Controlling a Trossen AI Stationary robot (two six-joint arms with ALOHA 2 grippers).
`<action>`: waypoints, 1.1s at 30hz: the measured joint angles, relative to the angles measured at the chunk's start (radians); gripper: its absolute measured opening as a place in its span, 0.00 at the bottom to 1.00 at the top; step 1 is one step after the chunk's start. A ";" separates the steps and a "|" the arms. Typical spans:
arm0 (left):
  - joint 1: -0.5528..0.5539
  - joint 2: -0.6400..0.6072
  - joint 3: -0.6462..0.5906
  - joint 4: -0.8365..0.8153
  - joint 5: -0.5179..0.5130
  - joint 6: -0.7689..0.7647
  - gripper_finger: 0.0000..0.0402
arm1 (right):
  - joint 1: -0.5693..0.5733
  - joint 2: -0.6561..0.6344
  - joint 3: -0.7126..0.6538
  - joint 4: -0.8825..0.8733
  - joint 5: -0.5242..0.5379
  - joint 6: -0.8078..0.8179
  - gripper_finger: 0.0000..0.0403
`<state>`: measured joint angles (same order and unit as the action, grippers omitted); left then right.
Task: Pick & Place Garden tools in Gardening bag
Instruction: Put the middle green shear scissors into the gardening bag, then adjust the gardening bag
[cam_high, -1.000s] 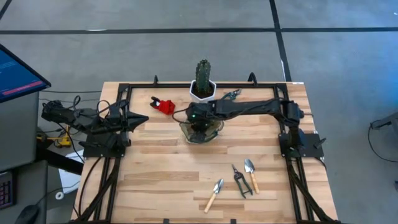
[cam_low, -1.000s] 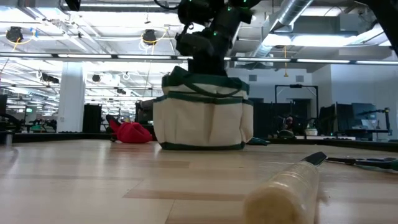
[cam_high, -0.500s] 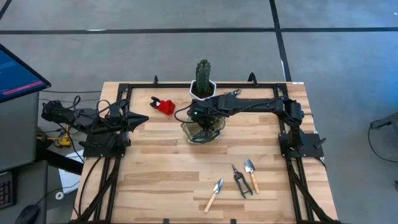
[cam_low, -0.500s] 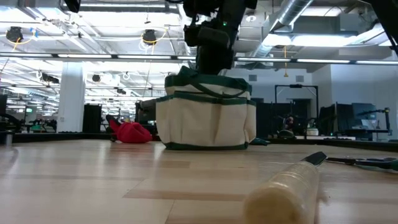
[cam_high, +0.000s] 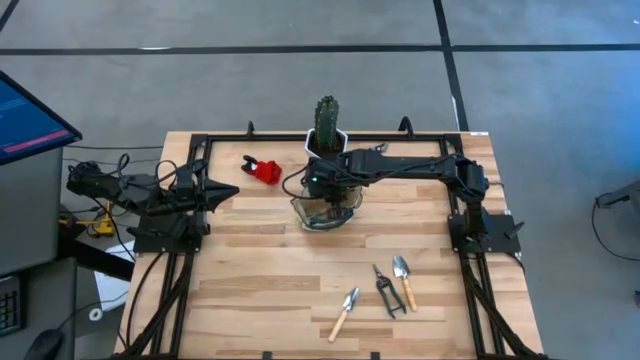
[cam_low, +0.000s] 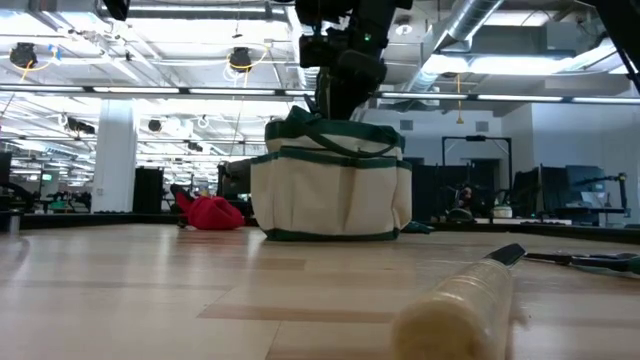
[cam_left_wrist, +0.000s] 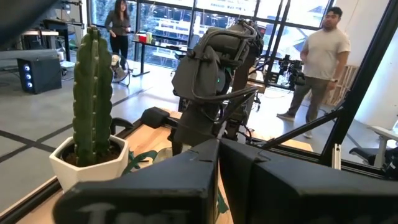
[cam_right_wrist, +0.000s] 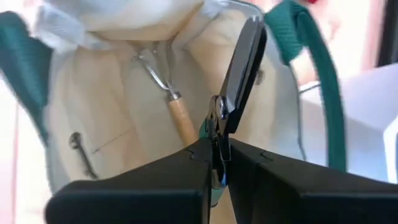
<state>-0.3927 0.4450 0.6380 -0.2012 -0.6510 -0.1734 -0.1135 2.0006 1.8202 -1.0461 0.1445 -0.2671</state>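
Observation:
The cream gardening bag with green trim (cam_high: 325, 212) stands on its base at the table's middle, also in the low view (cam_low: 330, 190). My right gripper (cam_high: 322, 182) hangs over its mouth, pointing down, shut on dark pruning shears (cam_right_wrist: 242, 68). A wooden-handled fork (cam_right_wrist: 179, 119) lies inside the bag. A red glove (cam_high: 263, 169) lies on the table left of the bag. Two wooden-handled trowels (cam_high: 345, 312) (cam_high: 403, 278) and dark shears (cam_high: 385, 290) lie near the front right. My left gripper (cam_high: 228, 193) is shut and empty at the table's left. My right gripper pinches the dark shears between its two fingers at the pivot with the spring (cam_right_wrist: 215, 127). The fingers come from above, pointing down. The shears' long dark part (cam_right_wrist: 247, 59) runs on ahead of the fingers, along them, down into the bag's mouth.
A green cactus in a white pot (cam_high: 326, 140) stands just behind the bag, with another small tool (cam_high: 373, 152) on the table to its right. A wooden handle (cam_low: 460, 300) fills the low view's foreground. People stand in the room beyond the table (cam_left_wrist: 317, 68).
My right gripper has risen a little over the bag and gone slightly toward the far edge, its wrist turning. The bag has shifted a little toward the table's right edge.

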 joint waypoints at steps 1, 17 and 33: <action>0.000 0.000 0.000 0.000 0.000 0.000 0.01 | 0.000 0.000 0.000 -0.006 -0.012 -0.002 0.03; 0.000 0.001 0.000 0.000 -0.008 -0.023 0.01 | 0.003 0.110 -0.001 -0.088 -0.051 -0.042 0.03; 0.000 0.001 0.000 0.000 -0.008 -0.041 0.01 | -0.015 0.106 0.203 -0.187 -0.039 -0.057 0.53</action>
<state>-0.3923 0.4461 0.6380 -0.2012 -0.6586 -0.2147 -0.1285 2.1067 2.0231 -1.2328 0.1055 -0.3244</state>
